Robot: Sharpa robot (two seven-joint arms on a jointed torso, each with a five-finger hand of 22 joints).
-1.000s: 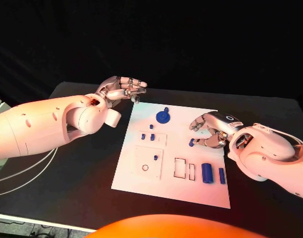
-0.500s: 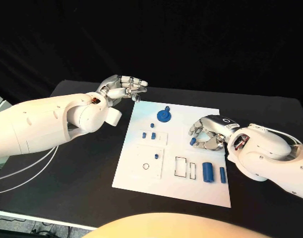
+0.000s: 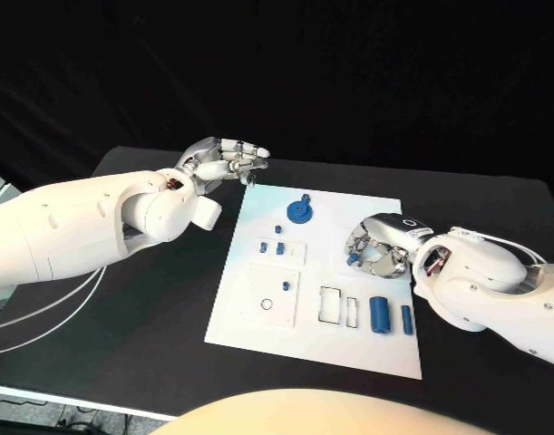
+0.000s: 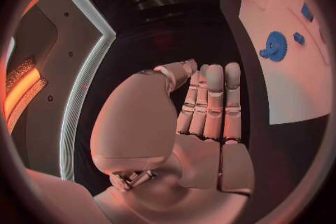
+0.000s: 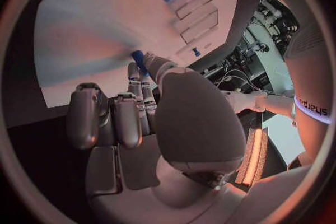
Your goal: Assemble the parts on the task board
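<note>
Left hand [image 3: 225, 161] stays raised over table's far-left area, just off task board's [image 3: 264, 331] far-left corner; fingers curled together, holding nothing. Blue gear [image 3: 299, 212] flat near board's far edge, untouched. Small blue peg [image 3: 353, 261] sits at board's right side. Right hand [image 3: 379, 246] has moved down and in over last second, fingers now closing around peg, tip pinched per right wrist view. Judgement: pickup underway, insertion not started.
</note>
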